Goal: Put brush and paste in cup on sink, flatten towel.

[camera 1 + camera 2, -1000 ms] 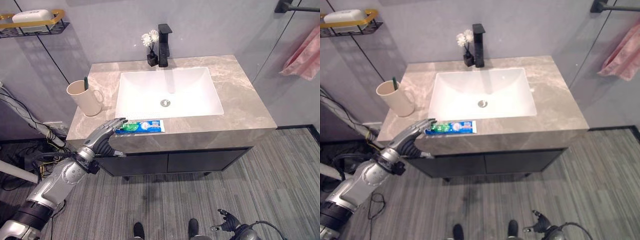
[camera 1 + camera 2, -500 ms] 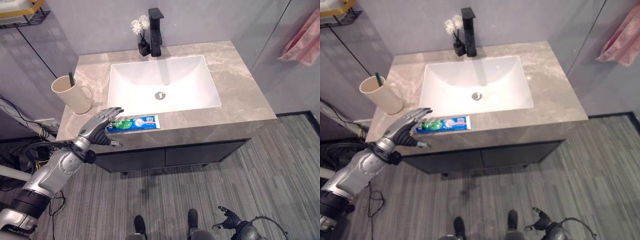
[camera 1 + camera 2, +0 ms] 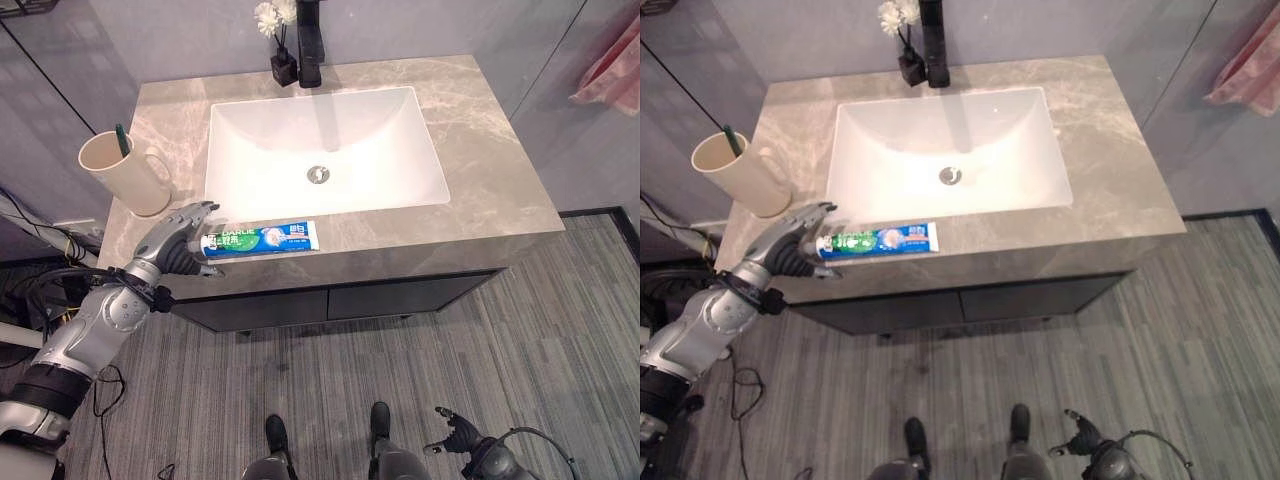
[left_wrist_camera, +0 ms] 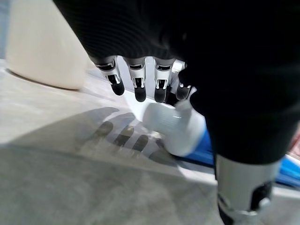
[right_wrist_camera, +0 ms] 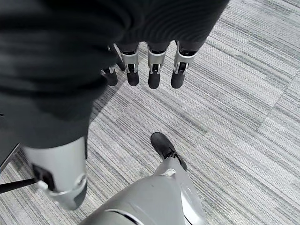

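Observation:
A blue, green and white toothpaste tube (image 3: 260,239) lies on the grey stone counter (image 3: 480,150) at its front edge, in front of the white basin (image 3: 325,140). My left hand (image 3: 174,238) is open at the tube's left end, with its fingers (image 4: 137,84) held just over the white cap (image 4: 176,129). The beige cup (image 3: 125,172) stands upright at the counter's left, with a green toothbrush (image 3: 121,139) in it. A pink towel (image 3: 612,62) hangs bunched at the upper right. My right hand (image 3: 455,440) hangs low over the floor, its fingers (image 5: 152,70) relaxed.
A black faucet (image 3: 310,45) and a small black vase of white flowers (image 3: 272,40) stand behind the basin. The counter's front edge drops to a dark cabinet (image 3: 330,300) and grey striped floor (image 3: 560,340).
The whole picture has shifted, so the camera has moved. My left hand stays at the tube's cap end, its fingers drawn slightly back to the left. The tube and cup have not moved.

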Robot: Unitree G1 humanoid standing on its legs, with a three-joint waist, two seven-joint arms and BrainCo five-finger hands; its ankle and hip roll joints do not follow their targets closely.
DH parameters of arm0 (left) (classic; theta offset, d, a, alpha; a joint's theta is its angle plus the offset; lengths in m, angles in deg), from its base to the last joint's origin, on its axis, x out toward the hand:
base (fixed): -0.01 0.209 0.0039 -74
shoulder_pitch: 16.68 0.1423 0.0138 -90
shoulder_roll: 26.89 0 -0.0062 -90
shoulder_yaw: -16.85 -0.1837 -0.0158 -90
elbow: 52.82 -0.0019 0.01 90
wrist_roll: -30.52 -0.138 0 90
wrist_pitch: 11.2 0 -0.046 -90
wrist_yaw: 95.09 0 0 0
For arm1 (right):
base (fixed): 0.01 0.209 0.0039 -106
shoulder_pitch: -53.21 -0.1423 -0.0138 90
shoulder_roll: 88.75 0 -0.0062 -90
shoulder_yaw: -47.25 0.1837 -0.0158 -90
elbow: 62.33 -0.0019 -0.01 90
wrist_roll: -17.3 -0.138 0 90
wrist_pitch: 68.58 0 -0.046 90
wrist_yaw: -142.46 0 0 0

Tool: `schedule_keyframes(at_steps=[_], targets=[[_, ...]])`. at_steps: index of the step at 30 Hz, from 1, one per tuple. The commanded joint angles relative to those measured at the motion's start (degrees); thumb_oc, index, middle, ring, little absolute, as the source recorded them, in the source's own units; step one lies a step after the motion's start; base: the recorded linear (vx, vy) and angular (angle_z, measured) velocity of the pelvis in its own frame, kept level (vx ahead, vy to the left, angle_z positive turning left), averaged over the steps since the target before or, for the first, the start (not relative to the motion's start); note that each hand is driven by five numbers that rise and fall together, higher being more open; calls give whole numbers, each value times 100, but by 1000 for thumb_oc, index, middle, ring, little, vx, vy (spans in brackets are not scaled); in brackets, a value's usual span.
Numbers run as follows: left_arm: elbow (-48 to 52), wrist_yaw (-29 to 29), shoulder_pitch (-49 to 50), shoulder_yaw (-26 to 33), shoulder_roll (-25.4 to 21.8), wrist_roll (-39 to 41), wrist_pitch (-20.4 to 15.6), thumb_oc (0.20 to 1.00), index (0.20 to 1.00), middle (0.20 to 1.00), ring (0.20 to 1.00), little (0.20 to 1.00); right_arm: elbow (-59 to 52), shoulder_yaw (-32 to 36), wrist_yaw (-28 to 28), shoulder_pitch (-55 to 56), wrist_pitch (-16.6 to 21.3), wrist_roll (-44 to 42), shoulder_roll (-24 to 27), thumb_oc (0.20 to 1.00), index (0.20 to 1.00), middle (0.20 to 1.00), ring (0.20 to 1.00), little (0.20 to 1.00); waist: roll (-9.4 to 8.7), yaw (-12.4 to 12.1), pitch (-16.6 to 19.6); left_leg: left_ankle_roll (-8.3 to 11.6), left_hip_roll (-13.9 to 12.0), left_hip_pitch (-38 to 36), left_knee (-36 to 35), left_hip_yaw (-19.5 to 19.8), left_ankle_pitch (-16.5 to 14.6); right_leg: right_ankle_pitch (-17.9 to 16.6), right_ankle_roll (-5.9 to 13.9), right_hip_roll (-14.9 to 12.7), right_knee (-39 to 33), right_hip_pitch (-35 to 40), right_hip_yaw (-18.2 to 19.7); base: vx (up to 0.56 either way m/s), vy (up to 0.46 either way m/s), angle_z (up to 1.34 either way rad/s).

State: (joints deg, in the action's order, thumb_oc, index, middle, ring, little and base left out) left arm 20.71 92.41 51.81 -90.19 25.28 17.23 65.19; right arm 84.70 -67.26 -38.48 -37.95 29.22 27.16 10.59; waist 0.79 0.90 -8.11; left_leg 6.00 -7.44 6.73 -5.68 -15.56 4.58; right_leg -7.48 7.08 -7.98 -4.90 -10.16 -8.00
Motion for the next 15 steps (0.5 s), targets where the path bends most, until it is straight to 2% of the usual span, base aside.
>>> schedule_keyframes(at_steps=[1, 3, 7, 9, 10, 15], targets=[[-156, 315, -432, 256, -269, 457, -77, 1000, 1000, 1000, 1000, 1000, -136, -279, 21, -137, 105, -66, 60, 1000, 1000, 1000, 1000, 1000, -281, 18, 77, 80, 46, 140, 68, 368, 104, -760, 654, -603, -10, -146, 294, 0, 0, 0], [-142, 304, -388, 294, -235, 582, -84, 1000, 1000, 1000, 1000, 1000, -117, -290, 22, -128, 108, -65, 57, 1000, 1000, 1000, 1000, 1000, -288, 14, 74, 81, 44, 128, 68, 365, 100, -756, 651, -604, -10, -138, 303, 0, 0, 0], [-168, 115, -170, 436, 90, 1703, -108, 1000, 1000, 1000, 1000, 1000, 37, -321, 49, -110, 64, -53, 5, 1000, 1000, 1000, 1000, 1000, -290, 7, 81, 83, 41, 75, 68, 357, 90, -735, 635, -607, -10, -111, 310, 34, 5, 0], [-169, 111, -169, 437, 89, 1710, -110, 1000, 1000, 1000, 1000, 1000, 38, -322, 49, -109, 65, -53, 7, 1000, 1000, 1000, 1000, 1000, -287, 8, 81, 83, 40, 73, 68, 356, 89, -735, 635, -606, -10, -109, 310, 0, 0, 0], [-159, -16, -134, 445, 168, 2108, -120, 1000, 1000, 1000, 1000, 1000, 55, -344, 71, -109, 56, -41, -5, 1000, 1000, 1000, 1000, 1000, -285, -1, 89, 93, 33, 52, 68, 354, 94, -716, 625, -606, -10, -88, 304, 0, 0, 0], [-92, -189, -105, 381, 198, 2446, -121, 1000, 1000, 1000, 1000, 1000, 20, -369, 100, -81, 58, -18, 30, 1000, 1000, 1000, 1000, 1000, -275, -1, 104, 110, 16, 12, 68, 363, 91, -693, 622, -602, -10, -53, 274, 23, -3, -1]])
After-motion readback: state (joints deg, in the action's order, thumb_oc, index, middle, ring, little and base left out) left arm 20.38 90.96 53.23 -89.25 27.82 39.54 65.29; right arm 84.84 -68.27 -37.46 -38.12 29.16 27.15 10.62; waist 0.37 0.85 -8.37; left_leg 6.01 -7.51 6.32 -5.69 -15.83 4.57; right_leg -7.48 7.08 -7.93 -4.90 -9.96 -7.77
